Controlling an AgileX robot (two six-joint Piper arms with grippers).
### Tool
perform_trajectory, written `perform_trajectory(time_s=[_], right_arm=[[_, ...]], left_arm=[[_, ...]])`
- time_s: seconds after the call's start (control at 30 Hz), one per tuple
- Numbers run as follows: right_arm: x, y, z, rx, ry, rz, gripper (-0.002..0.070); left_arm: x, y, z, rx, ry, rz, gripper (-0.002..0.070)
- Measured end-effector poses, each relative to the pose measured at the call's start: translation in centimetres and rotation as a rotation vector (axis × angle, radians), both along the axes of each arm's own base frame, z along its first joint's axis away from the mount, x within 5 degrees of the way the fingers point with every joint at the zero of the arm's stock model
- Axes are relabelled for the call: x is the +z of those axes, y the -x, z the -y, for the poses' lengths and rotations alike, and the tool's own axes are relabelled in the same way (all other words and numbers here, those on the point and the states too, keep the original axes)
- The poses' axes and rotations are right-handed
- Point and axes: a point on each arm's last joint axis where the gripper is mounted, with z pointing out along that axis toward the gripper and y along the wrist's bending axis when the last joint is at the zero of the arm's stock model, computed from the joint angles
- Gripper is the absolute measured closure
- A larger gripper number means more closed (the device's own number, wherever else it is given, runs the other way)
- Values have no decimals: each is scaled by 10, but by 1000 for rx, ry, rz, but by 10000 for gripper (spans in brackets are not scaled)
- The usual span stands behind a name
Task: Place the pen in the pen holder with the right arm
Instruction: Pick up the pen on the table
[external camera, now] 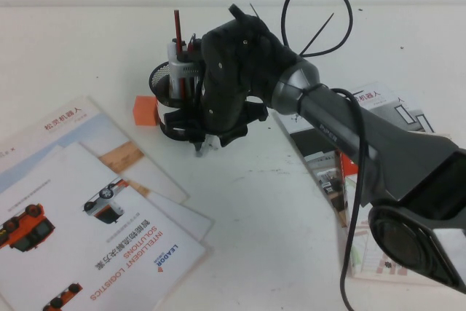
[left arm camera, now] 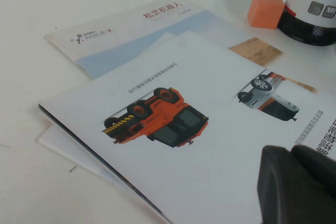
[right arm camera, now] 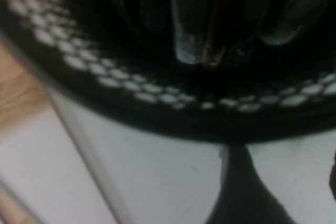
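- On the table's far left-centre, in the high view, the right arm reaches across to the holder, and its bulky wrist hides most of the cup
- The right gripper hangs low against the holder's near side, pointing down at the table; I cannot tell whether it is clenched or released
- The pen appears to stand upright inside the holder, a silver-grey shaft beside a dark red pencil, just above and behind the gripper's wrist
- An orange cube sits just beside the holder, and brochures lie nearer the robot on its left
- In the left wrist view, the left gripper shows only as a dark lump over the brochures, well apart from the holder; its state cannot be told
- The same view shows the holder's white label and the cube next to it
- In the right wrist view, the mesh rim fills the frame very close, with a pale grey shaft and a red one side by side inside the cup
- Judgement: the placing step looks all but done, with the pen seemingly in the cup
- The next move calls for making sure the pen is let go, then lifting the arm straight up and away, since the gripper sits close enough to tip the holder
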Motion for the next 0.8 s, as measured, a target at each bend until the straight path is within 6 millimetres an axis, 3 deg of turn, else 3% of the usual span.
perform_trajectory(time_s=[0.63, 0.8], right_arm=[[-18, -2, -7, -55, -6, -3, 360], [-20, -3, -5, -56, 13, 1, 446]], left_arm=[[0, 0, 0, 0, 0, 0, 677], [0, 0, 0, 0, 0, 0, 677]])
